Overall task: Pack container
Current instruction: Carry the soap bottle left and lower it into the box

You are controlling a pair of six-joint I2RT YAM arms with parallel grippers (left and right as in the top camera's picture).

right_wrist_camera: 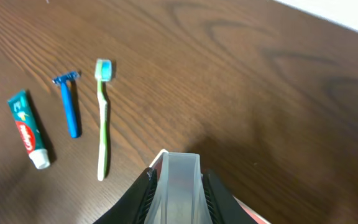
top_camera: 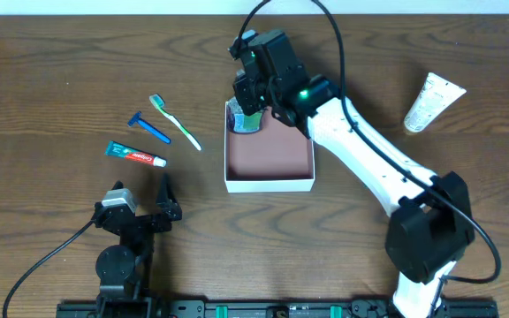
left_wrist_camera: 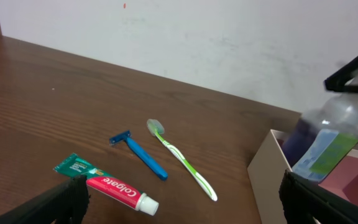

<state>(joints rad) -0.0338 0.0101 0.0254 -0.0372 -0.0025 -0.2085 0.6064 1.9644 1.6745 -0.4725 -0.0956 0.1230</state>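
The container [top_camera: 269, 182] is a square shallow box with white walls and a reddish-brown inside, at the table's middle. My right gripper [top_camera: 253, 88] is shut on a translucent bottle [top_camera: 246, 120] with a blue-green label. It holds the bottle tilted, with the bottle's lower end inside the container's far left corner. The right wrist view shows the fingers [right_wrist_camera: 178, 177] clamped on the bottle [right_wrist_camera: 179, 193]. The left wrist view shows the bottle [left_wrist_camera: 328, 140] over the container's wall [left_wrist_camera: 269, 168]. My left gripper [top_camera: 144, 196] is open and empty near the front left.
A red and green toothpaste tube [top_camera: 135, 155], a blue razor [top_camera: 149, 128] and a green toothbrush [top_camera: 175, 122] lie left of the container. A white tube [top_camera: 431, 102] lies at the far right.
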